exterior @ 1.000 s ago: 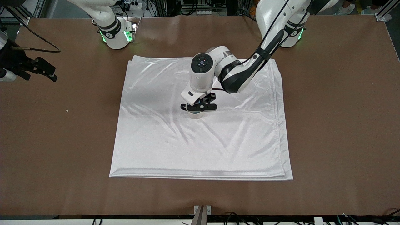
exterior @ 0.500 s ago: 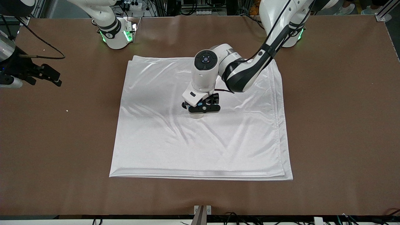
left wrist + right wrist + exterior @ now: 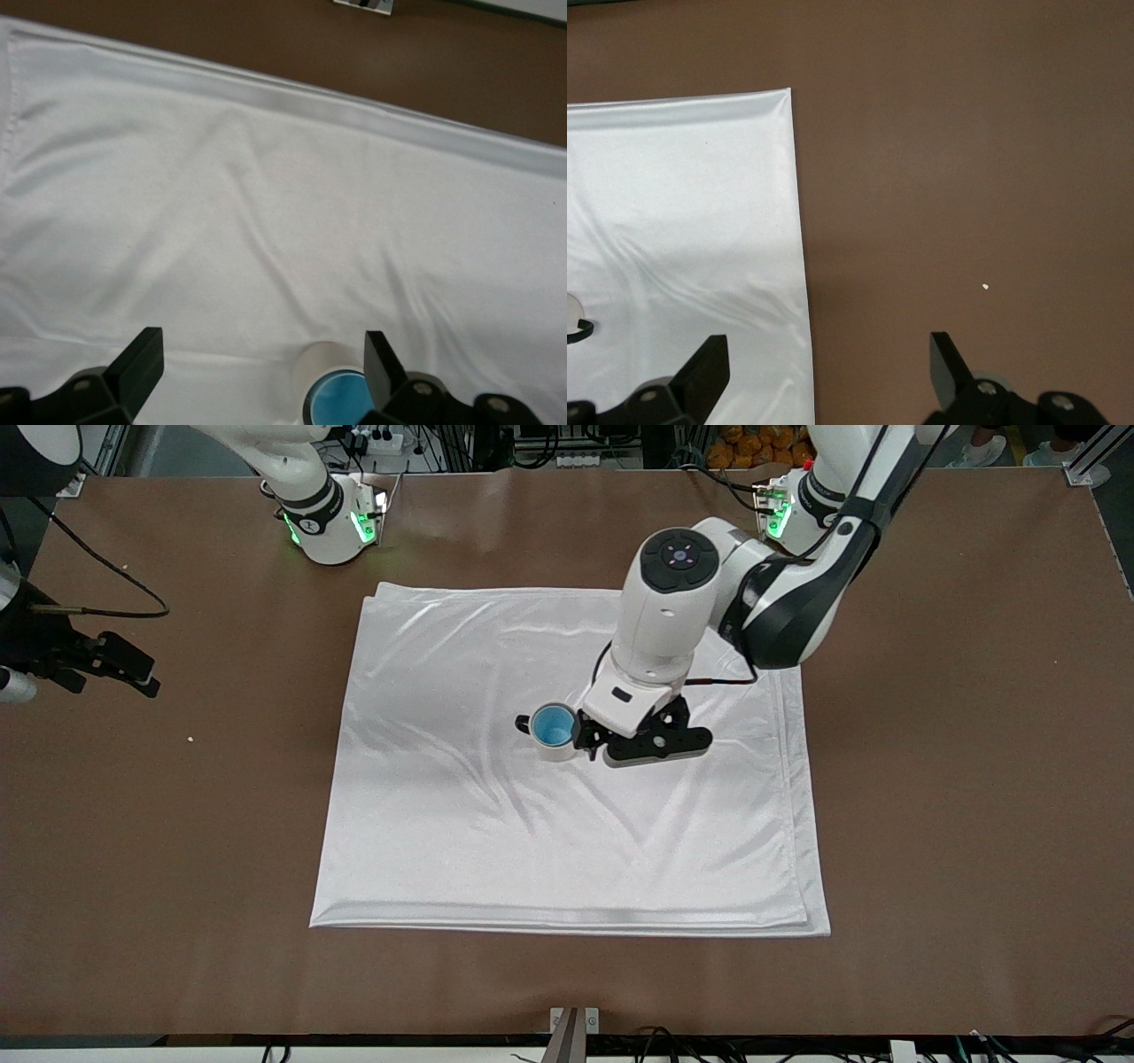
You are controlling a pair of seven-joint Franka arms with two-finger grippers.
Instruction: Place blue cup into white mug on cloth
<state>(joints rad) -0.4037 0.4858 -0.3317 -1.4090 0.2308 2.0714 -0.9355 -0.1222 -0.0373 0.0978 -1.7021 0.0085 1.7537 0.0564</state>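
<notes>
The blue cup [image 3: 554, 724] sits inside the white mug [image 3: 557, 752], which stands upright on the cloth [image 3: 532, 850] near its middle, black handle toward the right arm's end. My left gripper [image 3: 643, 746] hangs open and empty just beside the mug, toward the left arm's end. In the left wrist view the mug [image 3: 326, 365] with the blue cup [image 3: 340, 403] in it lies close to one finger of the left gripper [image 3: 261, 363]. My right gripper [image 3: 124, 666] waits open over bare table off the cloth. The right wrist view shows the right gripper [image 3: 828, 363] and the cloth [image 3: 682, 221] edge.
The brown table [image 3: 957, 779] surrounds the cloth on all sides. A tiny white crumb [image 3: 190, 738] lies on the table near the right gripper, and the crumb [image 3: 985, 287] also shows in the right wrist view. A metal bracket [image 3: 574, 1020] sits at the table's near edge.
The left gripper opened and let go of the blue cup, leaving it in the mug, then rose and shifted toward the left arm's end. The right gripper shifted only slightly.
</notes>
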